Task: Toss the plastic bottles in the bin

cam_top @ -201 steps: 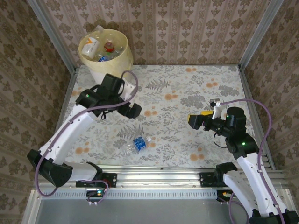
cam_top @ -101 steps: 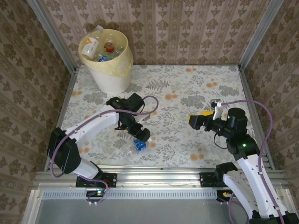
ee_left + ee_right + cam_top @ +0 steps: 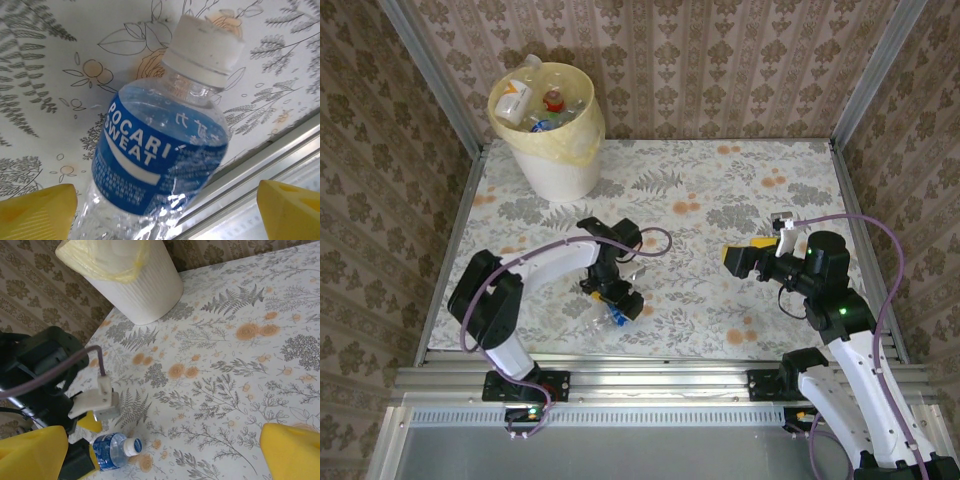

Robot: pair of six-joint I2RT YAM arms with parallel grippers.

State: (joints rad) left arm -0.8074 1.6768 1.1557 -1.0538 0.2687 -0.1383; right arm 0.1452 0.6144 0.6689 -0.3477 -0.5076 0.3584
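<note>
Bottle (image 3: 160, 150), blue-labelled, lying at seven o'clock on table (image 3: 770, 200), flanked by spread jaws of left gripper (image 3: 618, 298); right gripper (image 3: 738, 259) at three o'clock, released, empty; bin (image 3: 560, 165) at eleven o'clock.

Blue-labelled bottle (image 3: 160, 165) on floral tablecloth (image 3: 50, 75) between spread yellow fingers (image 3: 37, 210)

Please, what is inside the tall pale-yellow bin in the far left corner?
The tall round pale-yellow bin, lined with a yellowish bag, holds several plastic bottles; a whitish one and a red-capped one lie on top. Whatever lies deeper is covered.
</note>
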